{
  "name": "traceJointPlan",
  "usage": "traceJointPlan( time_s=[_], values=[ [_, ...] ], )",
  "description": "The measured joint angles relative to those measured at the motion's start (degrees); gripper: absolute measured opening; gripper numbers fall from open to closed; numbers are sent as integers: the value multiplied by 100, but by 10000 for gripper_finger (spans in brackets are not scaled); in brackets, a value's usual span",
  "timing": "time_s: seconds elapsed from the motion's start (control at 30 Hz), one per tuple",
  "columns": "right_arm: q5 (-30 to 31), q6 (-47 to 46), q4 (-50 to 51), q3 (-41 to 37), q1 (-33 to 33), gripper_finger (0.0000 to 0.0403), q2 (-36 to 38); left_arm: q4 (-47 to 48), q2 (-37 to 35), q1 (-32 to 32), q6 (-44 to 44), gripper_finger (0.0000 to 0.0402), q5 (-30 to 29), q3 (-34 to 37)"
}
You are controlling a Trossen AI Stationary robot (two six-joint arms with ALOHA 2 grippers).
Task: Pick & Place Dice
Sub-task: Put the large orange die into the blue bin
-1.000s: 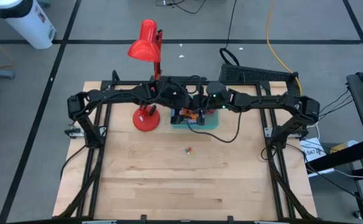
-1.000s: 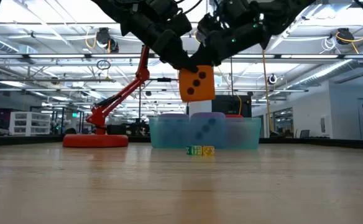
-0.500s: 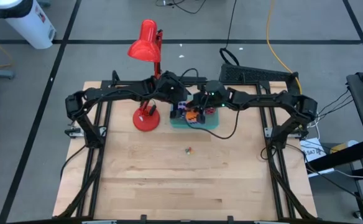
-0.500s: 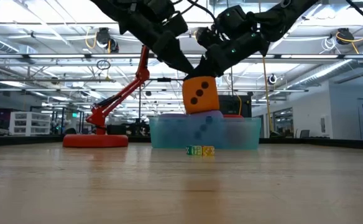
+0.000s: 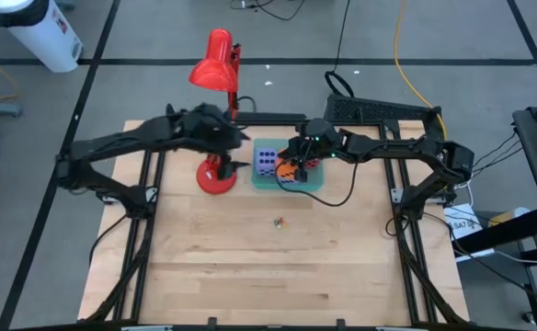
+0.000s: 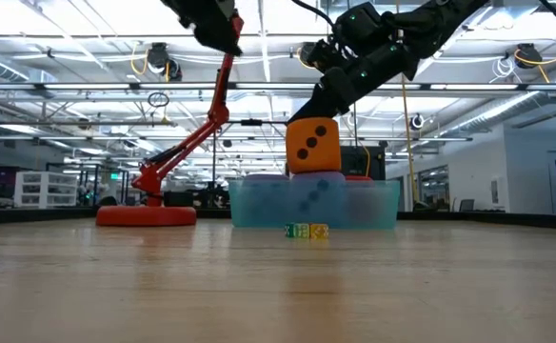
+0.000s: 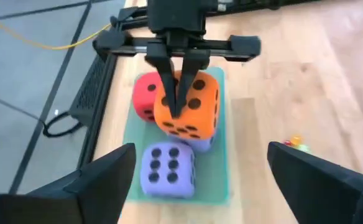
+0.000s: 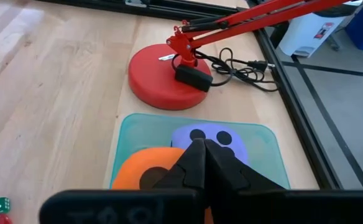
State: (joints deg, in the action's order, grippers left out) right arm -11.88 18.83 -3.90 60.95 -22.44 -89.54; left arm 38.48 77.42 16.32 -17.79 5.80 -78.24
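Right gripper (image 7: pixel 176 93) at frame centre, fingers pinched closed into top of orange die (image 7: pixel 188 106); likely soft, light foam. Left gripper (image 5: pixel 236 140) wide, empty.

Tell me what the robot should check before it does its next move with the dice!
1. Orange die pinched by the right tool: ok, its fingers are shut into the die's top.
2. Orange die resting on a purple-blue die in the teal tray: ok.
3. Orange die sitting level: ok, it looks about level in the low view.
4. Left tool out of the way: ok, it is open, above the red lamp.
5. Other dice in the tray: ok, red die and second purple-blue die.
6. Stack holds after release: cannot tell.
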Motion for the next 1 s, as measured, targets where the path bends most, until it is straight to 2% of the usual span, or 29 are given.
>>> traceJointPlan(
  time_s=[0.17, 0.27, 0.37, 0.47, 0.6, 0.67, 0.77, 0.9, 1.0],
  values=[
    [1, 3, -41, 0, 2, 0, 0, 461, -815, -412, 544, 311, -523, 227],
    [-11, -1, -42, 0, 2, 0, 0, 616, -1321, -670, 737, 254, -1067, 453],
    [-13, -2, -50, 0, 2, 0, 0, 493, -1960, -828, 780, 184, -1170, 741],
    [-15, 4, -59, 0, 2, 0, 0, 264, -2653, -846, 388, 108, -770, 1102],
    [-13, -7, -83, 0, 2, 0, 0, -468, -3621, -651, 107, 17, 404, 1781],
    [-13, -9, -90, 0, 2, 0, 0, -1061, -4062, -508, 441, 11, 658, 2232],
    [8, -9, -125, -2, 2, 0, 0, -1516, -4594, -357, 861, 17, 683, 2953],
    [50, 0, -144, -2, 0, 0, 0, -2105, -4945, -194, 1308, 5, 463, 3951],
    [320, 4, -170, -2, 4, 0, 0, -2689, -5062, -81, 1500, 9, 475, 4623]
  ],
)
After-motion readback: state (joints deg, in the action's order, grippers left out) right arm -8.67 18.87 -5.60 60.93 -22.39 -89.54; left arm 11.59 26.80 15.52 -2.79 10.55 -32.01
